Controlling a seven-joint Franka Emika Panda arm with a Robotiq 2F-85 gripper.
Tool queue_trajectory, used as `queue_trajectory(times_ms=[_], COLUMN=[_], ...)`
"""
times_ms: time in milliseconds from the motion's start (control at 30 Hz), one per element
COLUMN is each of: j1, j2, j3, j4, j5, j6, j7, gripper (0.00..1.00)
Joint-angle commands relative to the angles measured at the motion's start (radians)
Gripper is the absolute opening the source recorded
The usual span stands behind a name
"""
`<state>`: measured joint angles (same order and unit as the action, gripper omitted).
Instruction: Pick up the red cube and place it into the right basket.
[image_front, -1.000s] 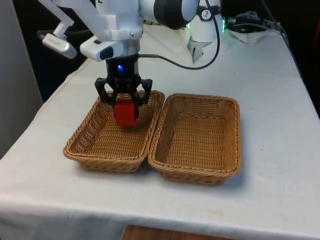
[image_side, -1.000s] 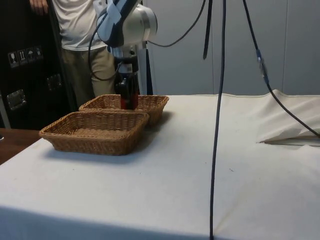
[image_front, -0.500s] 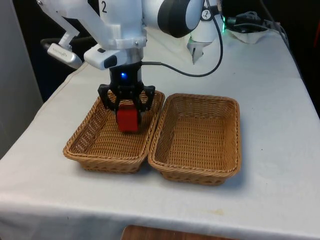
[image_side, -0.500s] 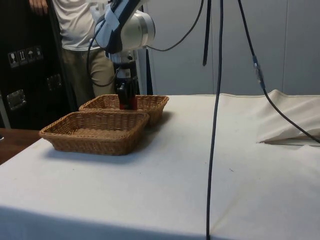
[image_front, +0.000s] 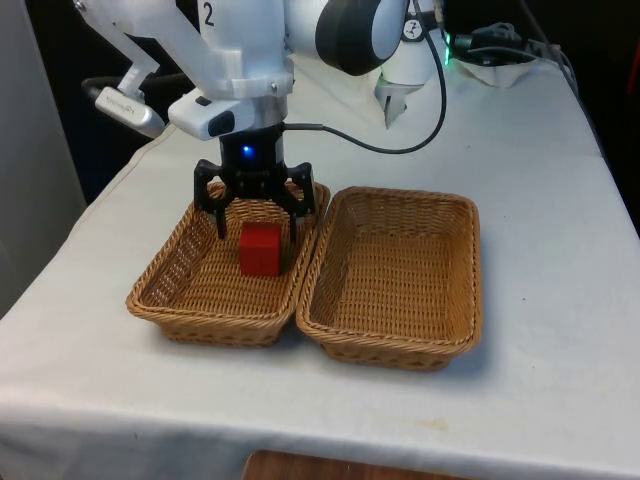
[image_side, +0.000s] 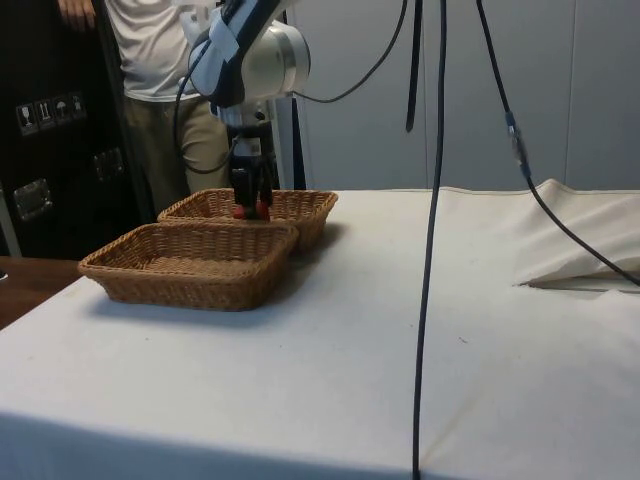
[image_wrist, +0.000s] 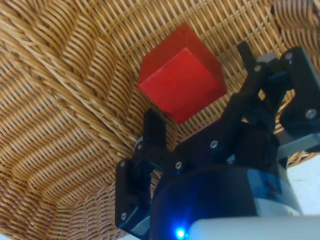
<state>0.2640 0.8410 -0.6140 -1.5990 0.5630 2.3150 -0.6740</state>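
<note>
The red cube rests on the floor of the wicker basket at the front view's left, near its far end. My gripper hangs just above the cube, open, with one finger on either side and neither touching it. In the wrist view the cube lies on the weave between the spread fingers of the gripper. From the side, the gripper dips into the far basket, and bits of red show over the rim. The basket at the front view's right holds nothing.
The two baskets stand side by side, rims touching, in the middle of the white cloth. In the side view a person stands behind the table, and black cables hang down in front of the camera.
The gripper came down a little into the left basket with the cube, then opened. The cube has left the fingers and now lies on the basket floor.
</note>
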Motion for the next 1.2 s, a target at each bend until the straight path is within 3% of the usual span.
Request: queue_trajectory(times_ms=[0, 100, 400, 433, 467, 567, 700, 733, 767, 833, 933, 967, 1000, 1167], j1=[0.000, 0.000, 0.040, 0.024, 0.044, 0.063, 0.079, 0.067, 0.085, 0.097, 0.108, 0.095, 0.115, 0.132], j2=[0.003, 0.000, -0.083, -0.071, -0.093, -0.128, -0.156, -0.148, -0.163, -0.182, -0.200, -0.194, -0.213, -0.247], j3=[0.000, 0.000, -0.025, -0.014, -0.024, -0.018, -0.013, -0.005, -0.012, -0.008, -0.002, 0.007, 0.003, 0.018], j4=[0.004, 0.000, -0.044, -0.030, -0.050, -0.067, -0.075, -0.065, -0.077, -0.080, -0.084, -0.074, -0.088, -0.099], j5=[-0.001, 0.000, -0.028, -0.019, -0.034, -0.070, -0.108, -0.101, -0.116, -0.140, -0.164, -0.160, -0.181, -0.221], j6=[-0.004, 0.000, -0.043, -0.045, -0.044, -0.053, -0.065, -0.067, -0.069, -0.078, -0.087, -0.092, -0.091, -0.099], j7=[0.002, 0.000, 0.030, 0.018, 0.036, 0.071, 0.110, 0.102, 0.119, 0.145, 0.171, 0.165, 0.189, 0.232], gripper=[1.00, 1.00, 1.00, 1.00, 1.00, 1.00, 1.00, 1.00, 1.00, 1.00, 1.00, 1.00, 1.00, 1.00])
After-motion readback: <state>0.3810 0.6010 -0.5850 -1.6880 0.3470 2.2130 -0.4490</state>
